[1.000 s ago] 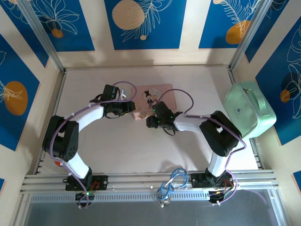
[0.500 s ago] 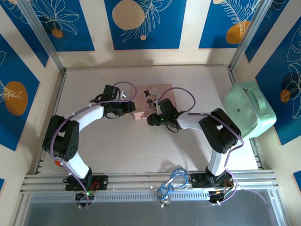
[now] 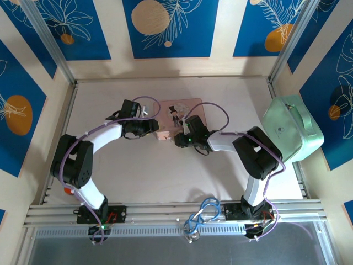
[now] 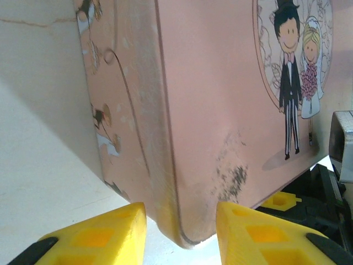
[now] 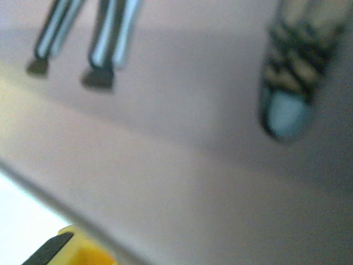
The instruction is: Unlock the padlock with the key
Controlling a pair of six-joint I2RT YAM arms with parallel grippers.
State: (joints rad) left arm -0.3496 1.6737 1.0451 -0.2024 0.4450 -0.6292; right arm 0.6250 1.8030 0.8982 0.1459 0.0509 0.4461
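The blurred teal blob close ahead of the right end effector (image 3: 180, 139) looks to be part of the picture printed on the pink box (image 4: 209, 110), though the picture is too soft to be sure. One yellow fingertip (image 5: 74, 253) pokes into that close view, so whether the right end effector is wide, narrow or carrying the key cannot be told. The left end effector (image 4: 181, 234) stands part open, its fingers either side of the box's near corner without plainly pinching it. It seems placed to brace the box against sliding as the key goes in. The right end effector faces it across the box's near edge, a stance that suits working the lock from the front. Compared with a second ago, the right end effector has shifted slightly to the right, away from the left one. The left end effector and the box between its fingers are unmoved on the surface (image 3: 138, 176).
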